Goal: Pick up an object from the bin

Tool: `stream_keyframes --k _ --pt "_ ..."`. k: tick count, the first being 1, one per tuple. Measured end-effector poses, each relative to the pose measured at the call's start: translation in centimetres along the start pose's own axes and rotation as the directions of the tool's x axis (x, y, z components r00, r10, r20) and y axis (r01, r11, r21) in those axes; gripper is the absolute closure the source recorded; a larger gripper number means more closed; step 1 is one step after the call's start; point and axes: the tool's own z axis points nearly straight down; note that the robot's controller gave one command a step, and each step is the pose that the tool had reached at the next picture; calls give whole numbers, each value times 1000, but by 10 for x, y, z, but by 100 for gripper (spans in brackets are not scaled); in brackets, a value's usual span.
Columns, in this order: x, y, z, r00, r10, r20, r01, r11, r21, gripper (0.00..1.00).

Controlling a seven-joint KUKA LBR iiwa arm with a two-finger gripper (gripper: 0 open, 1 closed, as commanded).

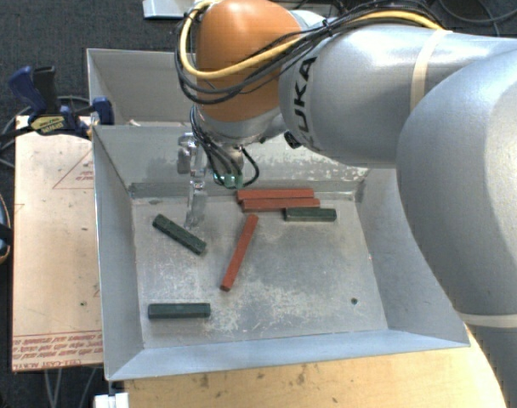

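My gripper (194,218) hangs low over the left middle of the bin floor, under the arm's orange cover. Its tip is just behind the right half of a dark green bar (178,234) that lies slanted on the floor. Whether the tip touches the bar I cannot tell. To the right of the gripper a red bar (240,251) lies diagonally. Two more red bars (278,198) lie side by side along the back of the floor.
A second dark green bar (309,214) lies just in front of the right end of the paired red bars. A third dark green bar (179,310) rests flat near the front left corner. The bin's sloped walls rise on all sides, and the arm covers the right side.
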Motion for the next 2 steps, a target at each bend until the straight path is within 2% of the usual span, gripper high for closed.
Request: stream_keyframes --k 1,2 --pt "-2 -1 -5 1000 3 8 -3 1000 -1 0" --pt "1 -7 44 997 78 12 -78 997 -3 0"
